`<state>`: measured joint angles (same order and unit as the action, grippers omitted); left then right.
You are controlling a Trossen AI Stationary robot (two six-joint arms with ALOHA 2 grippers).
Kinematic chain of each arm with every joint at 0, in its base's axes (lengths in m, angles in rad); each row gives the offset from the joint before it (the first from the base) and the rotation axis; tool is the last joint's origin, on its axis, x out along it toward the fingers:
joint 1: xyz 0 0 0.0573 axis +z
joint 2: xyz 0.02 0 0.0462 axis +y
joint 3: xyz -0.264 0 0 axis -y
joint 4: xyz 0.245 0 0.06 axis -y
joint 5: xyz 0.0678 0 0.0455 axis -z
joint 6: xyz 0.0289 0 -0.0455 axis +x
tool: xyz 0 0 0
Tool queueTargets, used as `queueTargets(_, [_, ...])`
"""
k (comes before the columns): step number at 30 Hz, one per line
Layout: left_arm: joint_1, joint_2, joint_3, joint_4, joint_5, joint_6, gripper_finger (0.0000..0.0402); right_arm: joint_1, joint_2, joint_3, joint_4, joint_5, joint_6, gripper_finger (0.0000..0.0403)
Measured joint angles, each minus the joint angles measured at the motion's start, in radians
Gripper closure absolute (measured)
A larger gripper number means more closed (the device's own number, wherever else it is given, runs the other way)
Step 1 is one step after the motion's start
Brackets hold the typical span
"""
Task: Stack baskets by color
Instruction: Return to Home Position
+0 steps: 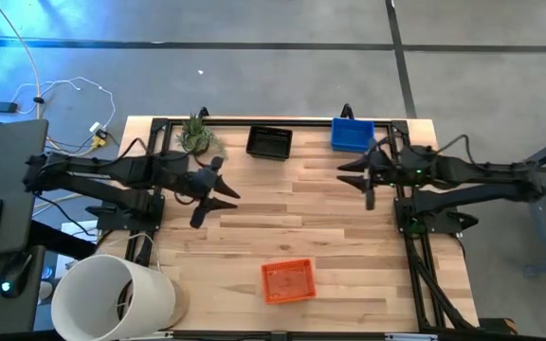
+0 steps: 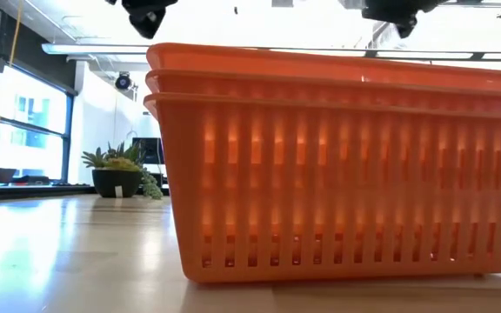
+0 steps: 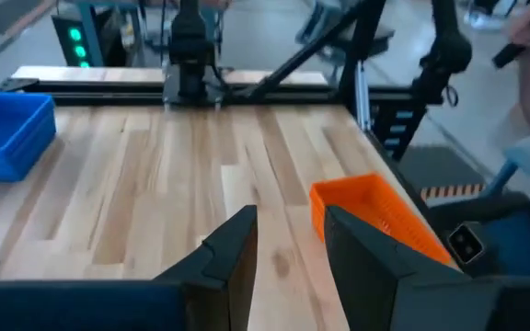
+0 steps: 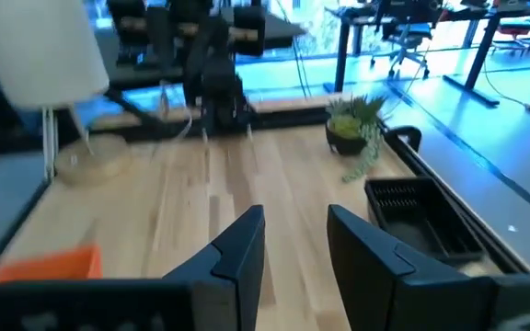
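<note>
No writing can be read in any view (no label, brand or number).

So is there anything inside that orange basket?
The orange stack shows three nested rims in the low view, so it holds two more orange baskets. From above, the top one looks empty; the lower ones' insides are covered.

the orange baskets (image 2: 337, 165) have walls patterned with vertical slots. the blue baskets (image 1: 353, 134) are bright blue, the black baskets (image 1: 269, 143) black. the table (image 1: 330, 227) is pale wood in lengthwise plank stripes. the bucket (image 1: 150, 294) is white, the plant (image 1: 197, 135) green.
</note>
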<state>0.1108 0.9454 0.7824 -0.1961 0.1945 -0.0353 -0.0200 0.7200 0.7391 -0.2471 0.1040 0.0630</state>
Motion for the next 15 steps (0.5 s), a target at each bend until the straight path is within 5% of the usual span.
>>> queueTargets(9, [0.0,-0.234,-0.241,0.167,-0.05,-0.042,0.0286,0.001,-0.1,-0.001,-0.27,0.092,-0.04,0.0293])
queueTargets(15, [0.0,-0.368,-0.345,0.164,-0.06,-0.042,0.0286,0.006,-0.1,-0.07,-0.193,0.104,-0.034,0.0293])
